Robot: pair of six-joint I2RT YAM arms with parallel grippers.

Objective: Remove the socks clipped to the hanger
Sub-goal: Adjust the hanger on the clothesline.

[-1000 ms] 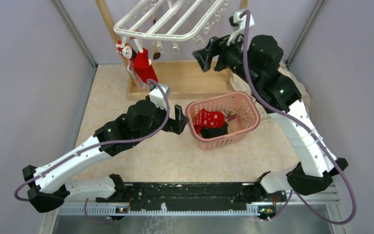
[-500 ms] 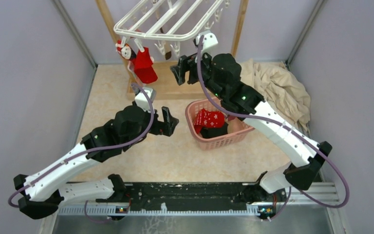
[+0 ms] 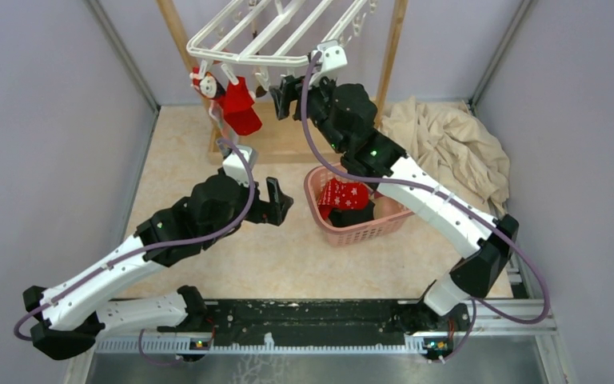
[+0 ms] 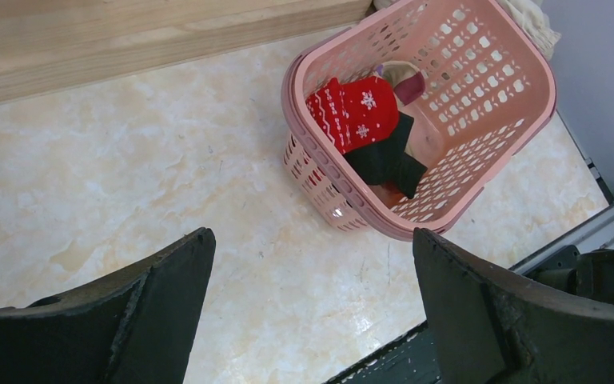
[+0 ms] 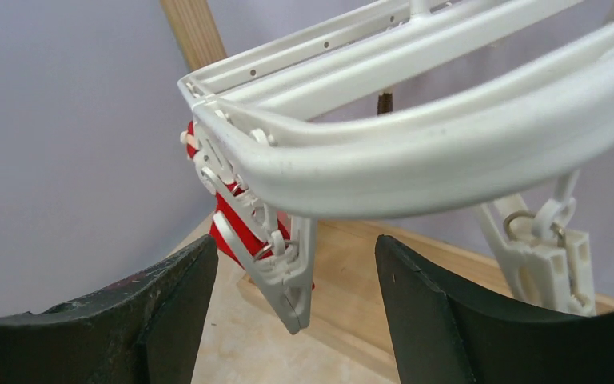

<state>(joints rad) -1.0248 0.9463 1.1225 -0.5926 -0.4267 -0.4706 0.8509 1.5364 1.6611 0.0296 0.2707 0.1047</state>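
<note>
Both empty — right end effector spread below hanger rim, near red sock, left end effector spread above desk.

White barred hanger hangs overhead, clips dangling. Red sock clipped at its left corner. Patterned red sock and black sock lie in pink basket.

right tool jaws apart | hanger rim overhead | clip dangling between jaws | red sock behind clip

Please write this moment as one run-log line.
right gripper open, near red sock clipped to hanger | left gripper open, empty | basket holds socks
</note>
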